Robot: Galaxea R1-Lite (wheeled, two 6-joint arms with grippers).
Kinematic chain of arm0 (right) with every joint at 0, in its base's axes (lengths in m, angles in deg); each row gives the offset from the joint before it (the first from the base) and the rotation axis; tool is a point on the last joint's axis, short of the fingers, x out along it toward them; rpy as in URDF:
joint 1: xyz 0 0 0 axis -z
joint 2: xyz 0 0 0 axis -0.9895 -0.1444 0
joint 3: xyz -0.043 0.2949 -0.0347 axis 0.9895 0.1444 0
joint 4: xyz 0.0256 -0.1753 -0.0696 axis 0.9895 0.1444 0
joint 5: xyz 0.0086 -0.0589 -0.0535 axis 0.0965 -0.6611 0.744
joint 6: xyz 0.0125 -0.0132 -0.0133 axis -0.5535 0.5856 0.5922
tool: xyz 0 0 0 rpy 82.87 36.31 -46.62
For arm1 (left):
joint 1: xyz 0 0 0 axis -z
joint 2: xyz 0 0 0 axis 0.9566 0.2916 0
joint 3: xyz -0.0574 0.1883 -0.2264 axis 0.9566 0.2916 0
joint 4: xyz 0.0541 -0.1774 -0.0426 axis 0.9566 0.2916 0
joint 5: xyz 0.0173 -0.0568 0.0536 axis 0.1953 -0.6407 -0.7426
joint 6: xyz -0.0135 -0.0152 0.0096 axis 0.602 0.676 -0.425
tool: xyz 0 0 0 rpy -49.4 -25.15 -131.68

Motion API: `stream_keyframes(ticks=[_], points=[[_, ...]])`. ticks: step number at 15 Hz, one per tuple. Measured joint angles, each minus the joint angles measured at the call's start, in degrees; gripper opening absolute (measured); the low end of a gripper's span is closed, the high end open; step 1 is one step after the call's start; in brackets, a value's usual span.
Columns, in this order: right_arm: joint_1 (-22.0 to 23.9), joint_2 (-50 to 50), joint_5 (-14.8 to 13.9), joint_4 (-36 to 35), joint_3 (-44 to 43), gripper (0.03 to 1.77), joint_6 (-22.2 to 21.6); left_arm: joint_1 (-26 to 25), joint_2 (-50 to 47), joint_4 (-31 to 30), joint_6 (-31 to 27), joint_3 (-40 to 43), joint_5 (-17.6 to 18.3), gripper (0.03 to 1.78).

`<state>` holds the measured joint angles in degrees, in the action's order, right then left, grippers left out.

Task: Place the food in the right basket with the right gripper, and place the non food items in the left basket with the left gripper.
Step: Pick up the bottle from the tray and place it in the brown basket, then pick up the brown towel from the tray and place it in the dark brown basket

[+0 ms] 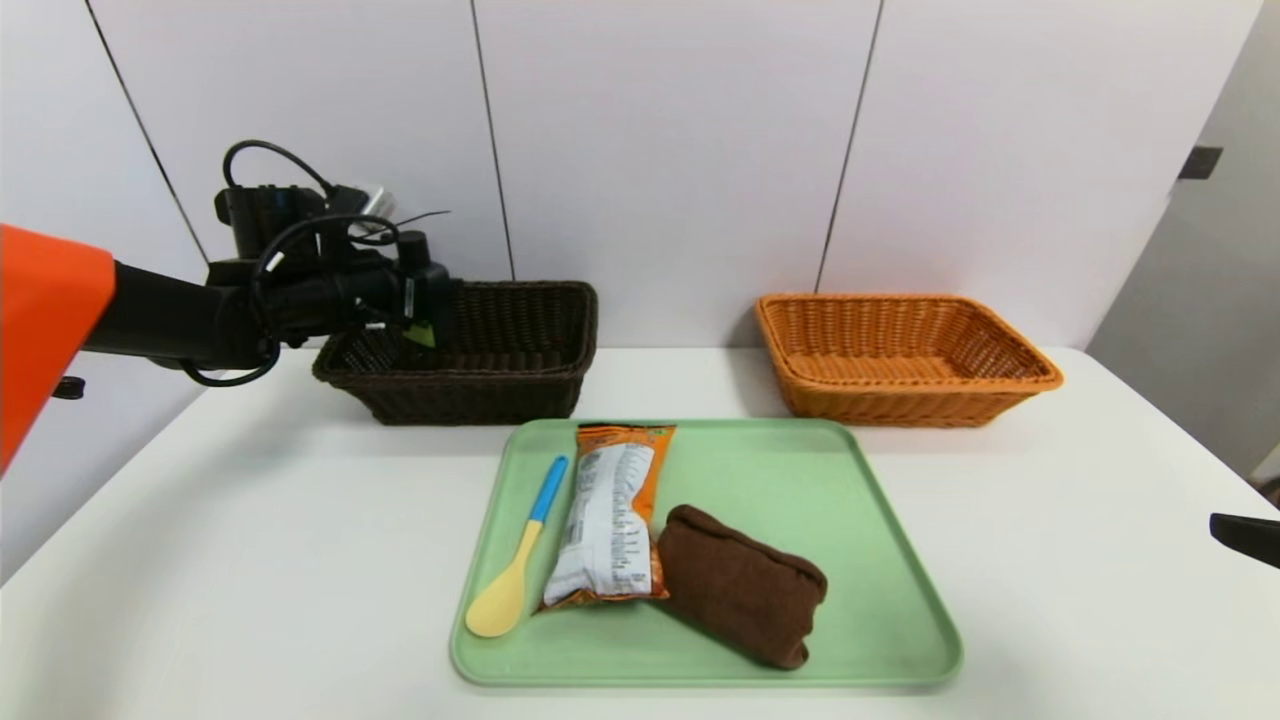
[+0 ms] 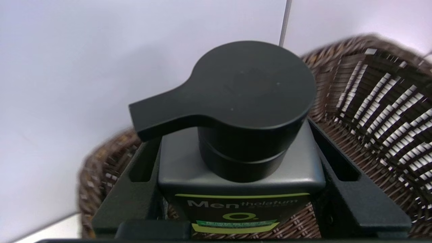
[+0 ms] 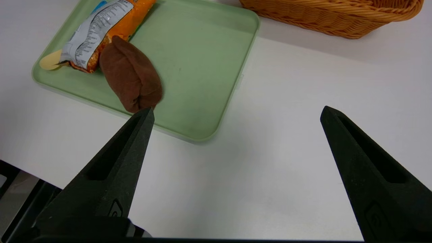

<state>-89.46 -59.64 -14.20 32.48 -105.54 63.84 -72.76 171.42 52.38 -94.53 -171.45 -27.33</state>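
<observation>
A white worktop (image 1: 1050, 560) fills the lower part of the scene. On it, near the front edge and about midway between the left and right edges, lies a pale green rectangular tray (image 1: 800, 480) with rounded corners and a low raised rim. Behind the worktop's back edge stands a white panelled wall (image 1: 680, 150) crossed by thin dark seams. A small dark fitting (image 1: 1199, 162) sits on the wall near the right side.

Pump bottle (image 2: 236, 162) body is running off the left wrist view's 6 o'clock edge and hiding the dark basket (image 2: 371, 111) floor beneath, basket weave is blurring at 3 o'clock, and snack packet (image 3: 101, 30) is being cropped at right wrist view's 12 o'clock.
</observation>
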Motion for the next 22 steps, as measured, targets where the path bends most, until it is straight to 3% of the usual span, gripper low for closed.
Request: stream_keyframes(ticks=[5,11,16,22], points=[[0.2,-0.6,0.2,-0.1,0.0,1.7,0.0,0.0,3.0,-0.1,-0.2,-0.1,0.2,1.12],[0.9,-0.9,1.6,-0.2,0.0,1.7,0.0,0.0,3.8,-2.8,0.3,0.2,0.0,1.44],[1.3,-0.4,1.7,0.0,0.2,1.7,0.0,-0.8,-3.4,-7.0,0.3,5.5,-0.1,1.56],[1.2,1.3,2.0,0.3,0.5,1.7,-0.2,-3.0,-13.8,-5.9,0.3,7.7,0.0,1.64]])
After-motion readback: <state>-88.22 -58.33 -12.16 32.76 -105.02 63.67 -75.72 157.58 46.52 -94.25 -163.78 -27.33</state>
